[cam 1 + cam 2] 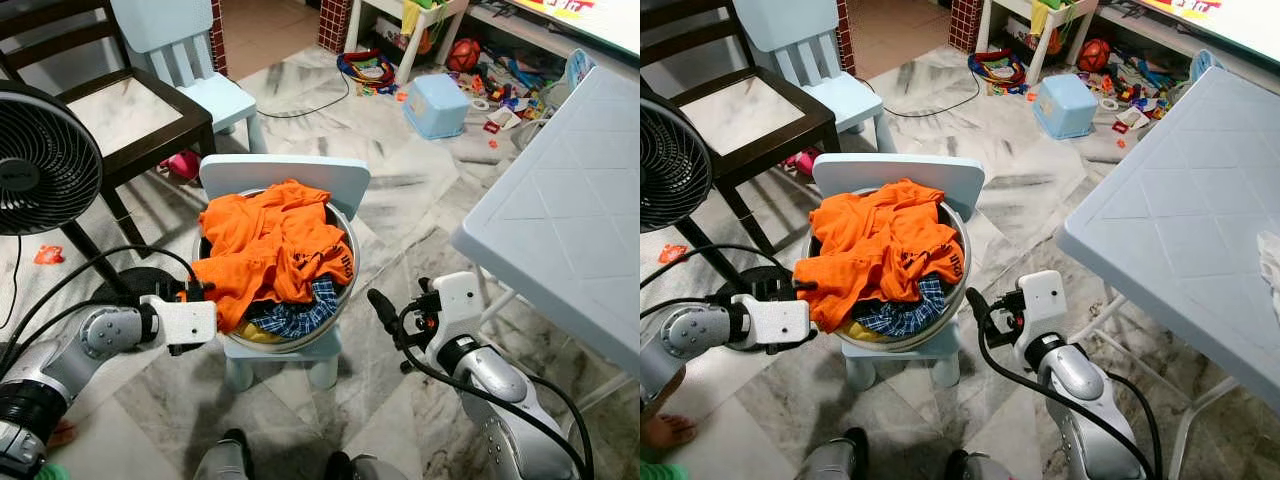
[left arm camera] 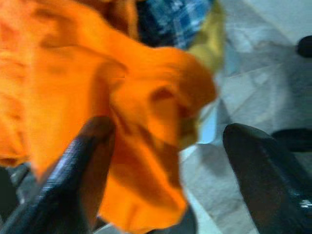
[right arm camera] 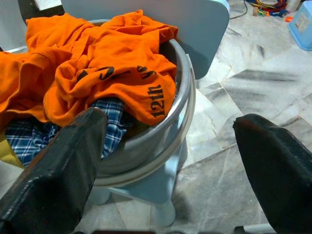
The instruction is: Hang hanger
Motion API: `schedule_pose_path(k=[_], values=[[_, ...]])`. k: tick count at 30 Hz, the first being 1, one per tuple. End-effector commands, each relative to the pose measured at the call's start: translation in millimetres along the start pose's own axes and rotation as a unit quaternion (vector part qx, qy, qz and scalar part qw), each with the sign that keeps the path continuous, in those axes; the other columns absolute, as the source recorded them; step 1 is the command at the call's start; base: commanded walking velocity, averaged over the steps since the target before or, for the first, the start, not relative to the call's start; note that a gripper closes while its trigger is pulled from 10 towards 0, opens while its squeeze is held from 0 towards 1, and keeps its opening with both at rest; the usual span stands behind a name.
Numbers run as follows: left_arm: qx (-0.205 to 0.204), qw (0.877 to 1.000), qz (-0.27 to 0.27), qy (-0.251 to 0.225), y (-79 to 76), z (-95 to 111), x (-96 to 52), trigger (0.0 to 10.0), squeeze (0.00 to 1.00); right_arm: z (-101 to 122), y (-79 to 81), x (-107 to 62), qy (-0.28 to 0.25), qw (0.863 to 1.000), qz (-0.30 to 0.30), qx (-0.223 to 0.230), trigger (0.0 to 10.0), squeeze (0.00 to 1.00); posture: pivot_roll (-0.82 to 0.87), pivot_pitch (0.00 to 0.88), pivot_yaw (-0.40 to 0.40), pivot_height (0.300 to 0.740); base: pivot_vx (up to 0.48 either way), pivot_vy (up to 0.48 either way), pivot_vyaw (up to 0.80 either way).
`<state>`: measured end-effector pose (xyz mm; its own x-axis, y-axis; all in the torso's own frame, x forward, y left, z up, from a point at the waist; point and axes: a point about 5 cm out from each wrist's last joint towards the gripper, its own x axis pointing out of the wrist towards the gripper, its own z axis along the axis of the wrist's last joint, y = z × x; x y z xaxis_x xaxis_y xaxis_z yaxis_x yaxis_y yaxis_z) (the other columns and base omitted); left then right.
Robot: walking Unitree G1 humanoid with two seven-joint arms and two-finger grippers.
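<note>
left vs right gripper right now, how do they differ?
The left gripper is at the basin's left rim with the orange shirt hanging between its open fingers; the right gripper is also open but has only floor between its fingers. The left gripper is in contact with the laundry; the right gripper sits off to the basin's right, apart from it. Both point toward the basin on the small blue chair.

We see the left wrist view blurred: orange cloth (image 2: 122,97) smears across it, hidden by one black finger (image 2: 73,180) in part. A metal basin (image 1: 335,300) is mostly covered by the orange shirts; plaid fabric (image 1: 295,315) peeks out beneath. The fan (image 1: 40,155) is cut off at the frame edge. Distant toys (image 1: 500,90) are too small to identify.
</note>
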<state>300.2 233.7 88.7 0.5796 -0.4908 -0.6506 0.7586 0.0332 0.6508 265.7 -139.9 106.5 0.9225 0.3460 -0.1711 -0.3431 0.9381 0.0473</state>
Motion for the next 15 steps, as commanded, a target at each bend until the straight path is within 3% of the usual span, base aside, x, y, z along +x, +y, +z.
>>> schedule_pose_path(k=[1,15], values=[[0.015,1.000,-0.009,-0.007,-2.9,2.1,3.1,0.0,0.00,-0.6,-1.8,-3.7,0.002,1.000,-0.006,-0.001,10.0,0.00,0.07,0.181,-0.090,0.740,0.000,0.000,0.00],[0.018,1.000,0.000,-0.015,0.3,1.9,11.2,0.0,0.00,-0.9,-3.5,-4.5,0.004,1.000,-0.010,-0.007,10.0,0.00,0.06,0.188,-0.090,0.740,0.000,0.000,0.00]])
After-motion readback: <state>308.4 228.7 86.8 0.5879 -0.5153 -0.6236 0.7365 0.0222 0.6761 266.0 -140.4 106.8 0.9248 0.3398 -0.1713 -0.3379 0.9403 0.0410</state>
